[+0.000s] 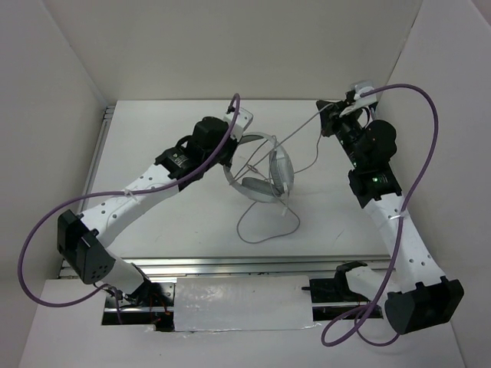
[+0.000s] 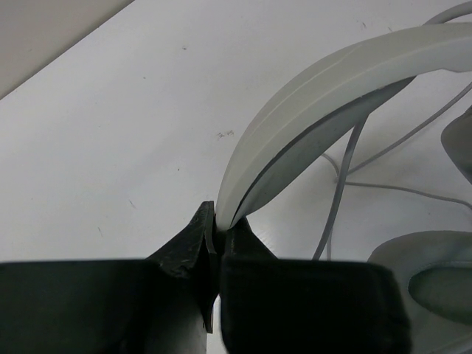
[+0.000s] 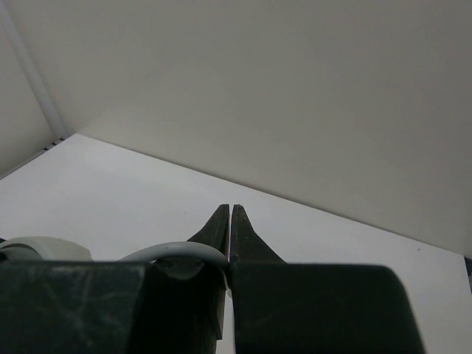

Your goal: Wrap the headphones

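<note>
The light grey headphones (image 1: 265, 170) hang in the air over the middle of the table, the padded ear cup (image 1: 259, 189) low at the front. My left gripper (image 1: 231, 150) is shut on the curved headband (image 2: 317, 103) and holds it up from the left. The thin grey cable (image 1: 295, 136) runs taut from the headset up to my right gripper (image 1: 328, 115) at the back right, which is shut on the cable (image 3: 181, 252). A slack loop of cable (image 1: 265, 224) lies on the table in front of the ear cup. The plug is not visible.
White walls enclose the table at the back and both sides. A metal rail (image 1: 268, 264) runs along the near edge. Thick purple arm cables (image 1: 426, 153) loop beside both arms.
</note>
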`<move>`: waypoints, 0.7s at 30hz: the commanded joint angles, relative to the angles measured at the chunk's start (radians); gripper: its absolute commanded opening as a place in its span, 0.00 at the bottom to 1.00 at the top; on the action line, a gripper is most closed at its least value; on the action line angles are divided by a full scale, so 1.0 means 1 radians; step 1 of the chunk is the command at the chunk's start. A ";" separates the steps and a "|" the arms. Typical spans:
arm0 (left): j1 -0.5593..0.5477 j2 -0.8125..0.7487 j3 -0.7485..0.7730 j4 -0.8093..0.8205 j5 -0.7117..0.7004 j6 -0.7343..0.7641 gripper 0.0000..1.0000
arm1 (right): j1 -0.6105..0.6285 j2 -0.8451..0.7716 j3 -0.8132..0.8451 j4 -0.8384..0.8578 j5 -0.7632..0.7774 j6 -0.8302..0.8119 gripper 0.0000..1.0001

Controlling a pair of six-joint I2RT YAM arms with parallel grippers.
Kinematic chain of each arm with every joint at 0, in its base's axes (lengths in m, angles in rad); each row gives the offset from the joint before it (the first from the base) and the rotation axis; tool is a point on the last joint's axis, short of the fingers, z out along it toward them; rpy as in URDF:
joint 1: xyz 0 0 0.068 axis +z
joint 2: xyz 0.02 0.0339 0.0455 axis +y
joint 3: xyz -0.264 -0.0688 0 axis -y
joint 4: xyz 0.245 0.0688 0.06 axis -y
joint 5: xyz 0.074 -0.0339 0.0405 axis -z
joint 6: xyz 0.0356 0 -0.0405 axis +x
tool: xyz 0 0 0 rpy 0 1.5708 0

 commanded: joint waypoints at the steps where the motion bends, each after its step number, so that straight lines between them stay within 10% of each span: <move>1: 0.009 -0.068 0.029 0.040 0.014 -0.030 0.00 | -0.038 0.005 -0.030 0.056 0.032 0.022 0.00; 18: -0.035 -0.171 0.274 -0.003 0.049 0.017 0.00 | 0.029 0.504 0.068 0.237 -0.547 0.191 0.06; 21: -0.037 -0.137 0.358 -0.026 0.088 0.014 0.00 | 0.046 0.576 0.023 0.451 -0.673 0.327 0.21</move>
